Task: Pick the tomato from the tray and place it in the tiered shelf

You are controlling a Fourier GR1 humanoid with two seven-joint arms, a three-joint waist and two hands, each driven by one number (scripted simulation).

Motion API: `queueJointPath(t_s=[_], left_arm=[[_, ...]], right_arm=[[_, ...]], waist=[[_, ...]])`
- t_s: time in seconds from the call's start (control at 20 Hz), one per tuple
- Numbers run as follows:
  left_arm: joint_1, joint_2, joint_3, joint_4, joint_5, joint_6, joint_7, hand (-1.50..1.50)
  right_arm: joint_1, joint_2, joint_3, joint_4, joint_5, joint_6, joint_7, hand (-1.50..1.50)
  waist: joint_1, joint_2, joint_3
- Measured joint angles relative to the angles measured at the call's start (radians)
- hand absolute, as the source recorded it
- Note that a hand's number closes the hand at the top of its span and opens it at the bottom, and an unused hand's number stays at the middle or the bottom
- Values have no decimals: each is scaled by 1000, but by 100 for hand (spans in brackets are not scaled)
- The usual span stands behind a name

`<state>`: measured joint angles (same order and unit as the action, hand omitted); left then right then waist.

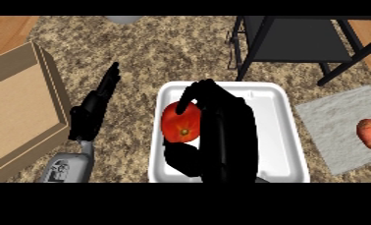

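Red, round tomato (182,122) sits in the white rectangular plastic tray (282,121) on the speckled stone bench (167,52), and the black right hand (221,135) has its fingers (190,94) and thumb curled round it. Grasp looks made, lift and carry not yet done (most of the job, I'd say). The dark metal tiered shelf (297,40) waits beyond, nothing visible on it. Left hand (92,108) rests open, fingers straight.

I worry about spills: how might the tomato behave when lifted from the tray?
The tomato is round and glossy, so it may slip or roll. The right hand curls round it over the white tray, which probably steadies it.
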<state>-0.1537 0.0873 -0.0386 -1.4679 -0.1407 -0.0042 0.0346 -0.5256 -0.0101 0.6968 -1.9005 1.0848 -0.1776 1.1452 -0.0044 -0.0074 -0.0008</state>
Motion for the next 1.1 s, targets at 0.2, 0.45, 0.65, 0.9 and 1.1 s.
queueJointPath(t_s=[0.2,0.45,0.65,0.9,1.1], left_arm=[[-3,1,0,-9,2,-5,14,0],[-3,-6,-2,-7,1,-2,10,0],[-18,-14,-2,12,-9,9,9,0],[-12,1,14,19,2,-8,-9,0],[-14,-5,7,11,-2,-8,0,0]], right_arm=[[-58,-4,-85,-48,68,60,15,150],[-168,-5,-224,-63,118,148,2,150],[-245,-5,-324,-71,137,233,-18,150],[-324,-9,-447,-36,145,287,-44,150],[-392,-31,-542,19,155,314,-75,150]], waist=[[-1,0,0],[0,2,0],[-1,3,0],[3,4,0],[5,5,0]])
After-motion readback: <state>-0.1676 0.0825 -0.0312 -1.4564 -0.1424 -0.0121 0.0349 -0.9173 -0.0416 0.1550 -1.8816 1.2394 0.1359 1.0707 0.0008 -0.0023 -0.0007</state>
